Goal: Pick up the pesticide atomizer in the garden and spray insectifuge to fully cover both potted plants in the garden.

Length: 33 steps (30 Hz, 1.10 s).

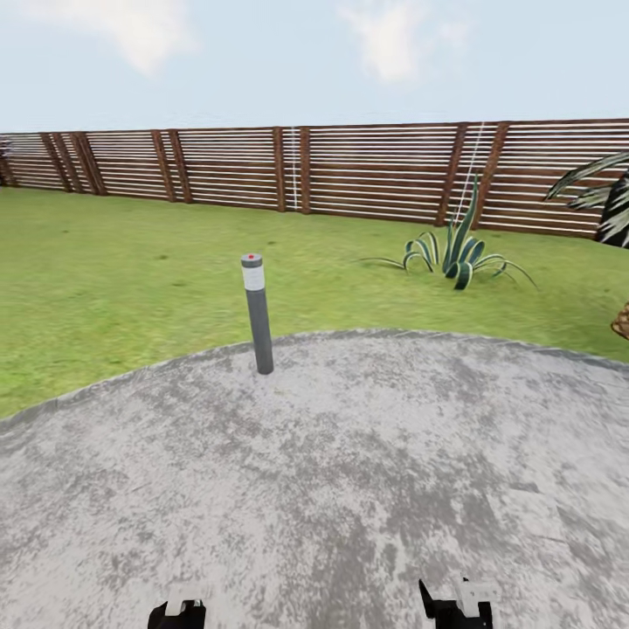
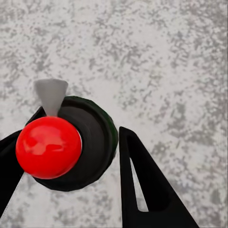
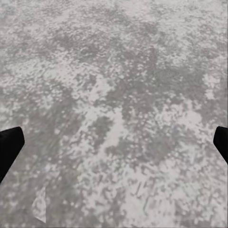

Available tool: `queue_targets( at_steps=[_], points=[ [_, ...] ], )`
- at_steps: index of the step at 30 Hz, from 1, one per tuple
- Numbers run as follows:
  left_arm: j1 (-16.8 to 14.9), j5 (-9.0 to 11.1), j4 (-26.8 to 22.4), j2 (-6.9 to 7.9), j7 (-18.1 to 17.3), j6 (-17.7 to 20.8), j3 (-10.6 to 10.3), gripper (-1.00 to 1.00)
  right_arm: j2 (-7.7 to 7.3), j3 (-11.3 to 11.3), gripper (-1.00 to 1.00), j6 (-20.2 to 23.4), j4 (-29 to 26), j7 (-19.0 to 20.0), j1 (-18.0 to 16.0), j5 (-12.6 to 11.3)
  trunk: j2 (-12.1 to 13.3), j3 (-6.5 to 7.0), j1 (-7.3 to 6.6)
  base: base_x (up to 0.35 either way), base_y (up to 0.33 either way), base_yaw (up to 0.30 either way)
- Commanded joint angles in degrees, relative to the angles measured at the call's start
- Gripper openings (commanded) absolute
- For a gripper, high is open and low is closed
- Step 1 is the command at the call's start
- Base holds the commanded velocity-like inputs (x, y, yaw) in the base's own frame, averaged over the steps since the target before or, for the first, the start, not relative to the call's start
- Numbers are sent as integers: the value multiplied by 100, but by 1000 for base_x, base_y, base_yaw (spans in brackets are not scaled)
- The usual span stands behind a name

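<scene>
Your left gripper (image 2: 71, 161) is clamping its fingers (image 2: 147, 190) on the pesticide atomizer (image 2: 52, 145), seen from above as a red ball top on a dark round body. Your right gripper (image 3: 114, 142) is holding its fingers (image 3: 9, 145) wide apart over the stone patio (image 1: 349, 489). Ahead, a grey post (image 1: 258, 314), the lawn (image 1: 105, 279), an agave (image 1: 459, 253) and the fence (image 1: 376, 170) are showing.

Grey post (image 1: 257, 313) planted upright at patio (image 1: 349, 489) far edge, left of centre: sole obstacle on stone. Lawn (image 1: 114, 279) beyond open up to fence (image 1: 367, 170). Spiky agave (image 1: 456, 255) rooted right, near fence. Palm fronds (image 1: 603, 196) intruding at right edge.
</scene>
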Motion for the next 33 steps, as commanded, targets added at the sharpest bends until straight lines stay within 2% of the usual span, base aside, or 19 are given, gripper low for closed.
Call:
queue_targets(
  at_steps=[1, 25, 33],
  points=[
    [-5, -28, 8, -2, 3, -21, 30, -100, -2, 45, 100, -15, 3, 26, -2, -62, -2, -3, 3, 339, -79, 278],
    [-5, -29, 9, -2, 3, -21, 30, -100, -2, 45, 100, -19, 3, 26, -2, -62, -2, 74, 3, 335, -79, 278],
    [-5, -28, 8, -2, 3, -21, 30, -100, -2, 45, 100, -19, 3, 26, -2, -62, -2, 101, 3, 178, -44, 278]
  ],
)
